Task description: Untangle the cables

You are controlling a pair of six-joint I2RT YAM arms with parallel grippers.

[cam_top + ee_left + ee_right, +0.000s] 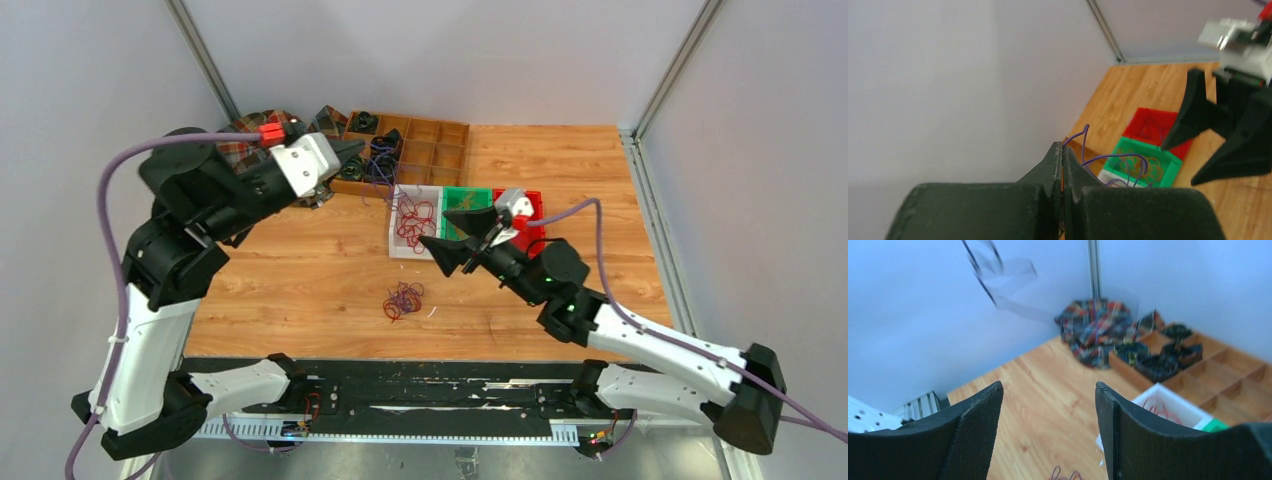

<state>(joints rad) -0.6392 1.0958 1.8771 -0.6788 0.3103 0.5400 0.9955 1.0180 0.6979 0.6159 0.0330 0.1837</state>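
The left claw [1062, 150] is pinched shut on a purple cable [1087, 128] and held high, apparently to draw it free. The right claw [433, 226] gapes wide and empty over the white tray [395, 245], ready for the cable hanging from the left claw.

Left arm [190, 200]: reared high, elbow bent.
Left gripper [1062, 150]: fingers clamped together on a purple cable [1084, 131].
Right arm [600, 320]: reached forward, raised.
Right gripper [435, 226]: fingers stood wide apart, pointing left.
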